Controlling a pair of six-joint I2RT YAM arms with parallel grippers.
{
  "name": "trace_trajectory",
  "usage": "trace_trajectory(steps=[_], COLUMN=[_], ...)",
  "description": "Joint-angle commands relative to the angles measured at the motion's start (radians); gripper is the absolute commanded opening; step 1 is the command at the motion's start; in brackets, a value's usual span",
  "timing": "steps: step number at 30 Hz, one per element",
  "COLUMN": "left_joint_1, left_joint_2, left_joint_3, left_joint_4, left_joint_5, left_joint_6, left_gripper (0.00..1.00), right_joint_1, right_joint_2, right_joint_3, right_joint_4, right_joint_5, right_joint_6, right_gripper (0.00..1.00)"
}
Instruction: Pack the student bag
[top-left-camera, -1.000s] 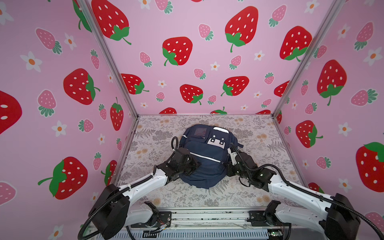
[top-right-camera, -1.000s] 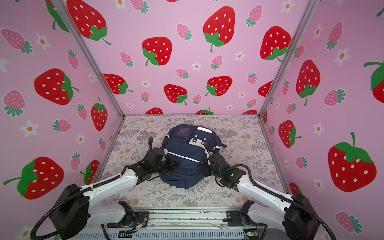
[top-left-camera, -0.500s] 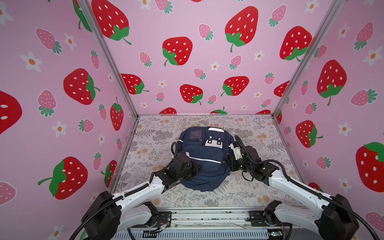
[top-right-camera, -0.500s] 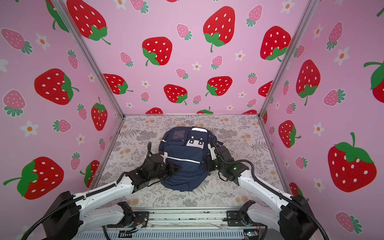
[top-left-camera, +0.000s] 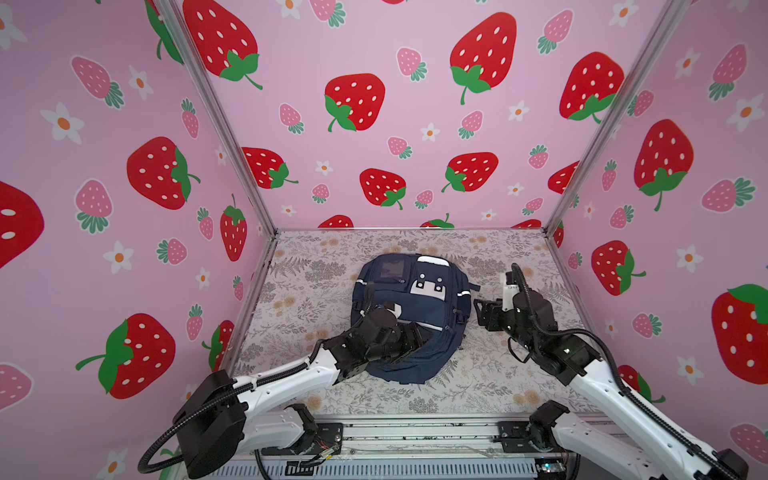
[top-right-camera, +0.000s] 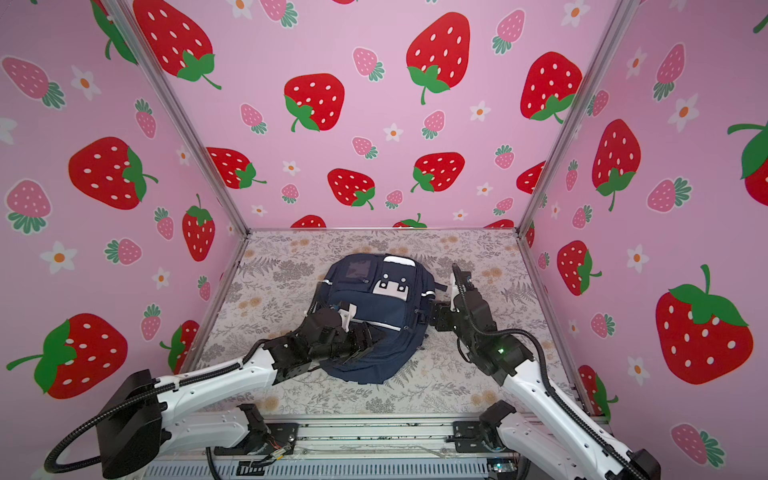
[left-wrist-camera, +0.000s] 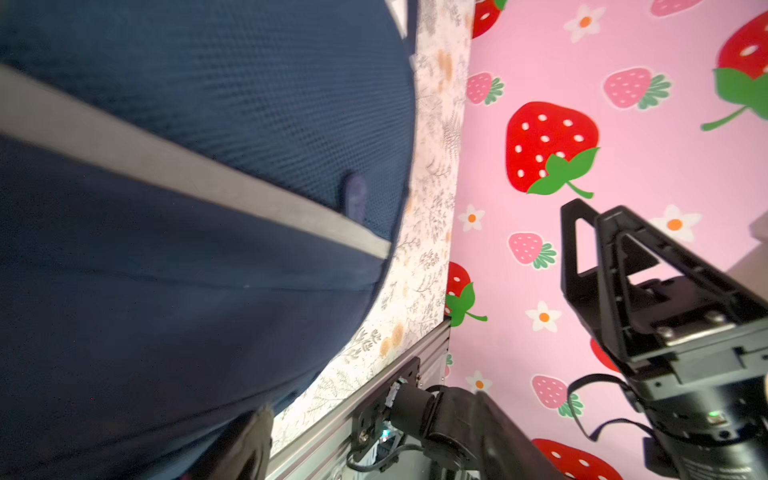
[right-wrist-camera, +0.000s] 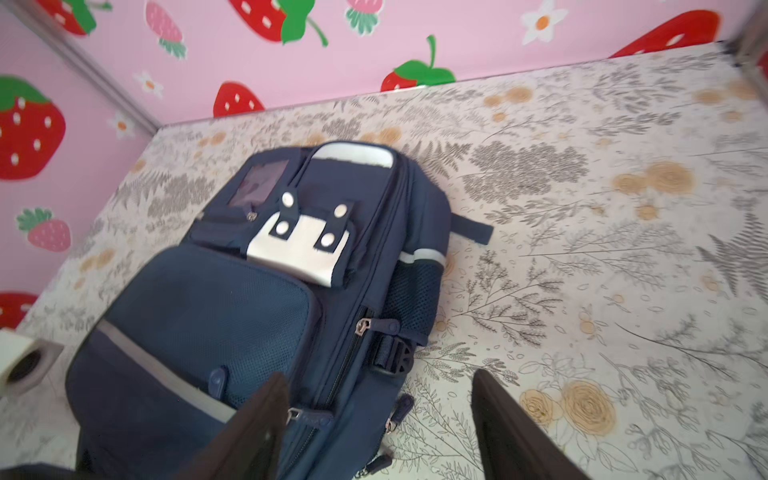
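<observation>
Left gripper (top-left-camera: 417, 334), jaws apart, reaches over the near-left part of the student bag (top-left-camera: 419, 291), its arm (top-left-camera: 291, 374) hiding that corner in both top views. The bag lies flat on the counter (top-left-camera: 519, 374). Right gripper (top-left-camera: 484, 313), jaws apart too, sits beside its right edge; only that wrist view shows the side zip pulls (right-wrist-camera: 360, 327).

Navy student bag (top-left-camera: 419, 303) lay flat mid-bench (top-left-camera: 299, 291), white patch toward 12 o'clock. Left gripper (top-left-camera: 415, 332) sat over its 6 o'clock end, right gripper (top-left-camera: 482, 309) just off its 3 o'clock side.
</observation>
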Motion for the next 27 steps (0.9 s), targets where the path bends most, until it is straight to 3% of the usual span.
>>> trace_trajectory(steps=[1,2,3,7,11,14,16,20,25,27], left_joint_1=[0.006,0.01,0.015,0.091,0.289,0.45,0.539,0.738,0.886,0.934], left_joint_2=[-0.087,-0.112,-0.131,-0.171,-0.203,-0.223,-0.196,-0.049,0.113,0.164], left_joint_3=[0.154,0.216,0.276,0.423,0.368,0.174,0.059,-0.072,-0.173,-0.144], left_joint_4=[-0.204,-0.322,-0.431,-0.686,-0.662,-0.387,-0.228,-0.061,0.188,0.212], left_joint_5=[-0.056,-0.12,-0.191,-0.483,-0.788,-0.793,-0.852,-0.808,-0.605,-0.438], left_joint_6=[0.195,0.286,0.377,0.617,0.746,0.947,0.975,0.964,0.953,0.986], left_gripper=[0.86,0.88,0.91,0.96,0.99,0.99,0.99,0.99,0.99,0.99], right_joint_1=[-0.001,-0.001,-0.001,-0.001,-0.004,-0.03,-0.084,-0.234,-0.407,-0.448], right_joint_2=[-0.075,-0.098,-0.12,-0.214,-0.29,-0.28,-0.243,-0.096,0.19,0.282], right_joint_3=[0.009,-0.01,-0.027,-0.164,-0.33,-0.443,-0.492,-0.58,-0.6,-0.59], right_joint_4=[-0.022,0.02,0.05,0.168,0.292,0.443,0.516,0.722,0.999,1.119], right_joint_5=[0.225,0.248,0.255,0.296,0.626,0.802,0.852,0.829,0.736,0.642], right_joint_6=[0.056,0.037,0.012,-0.111,-0.157,-0.235,-0.217,-0.179,-0.227,-0.278], right_gripper=[0.8,0.96,1.0,1.0,1.0,1.0,1.0,1.0,1.0,1.0])
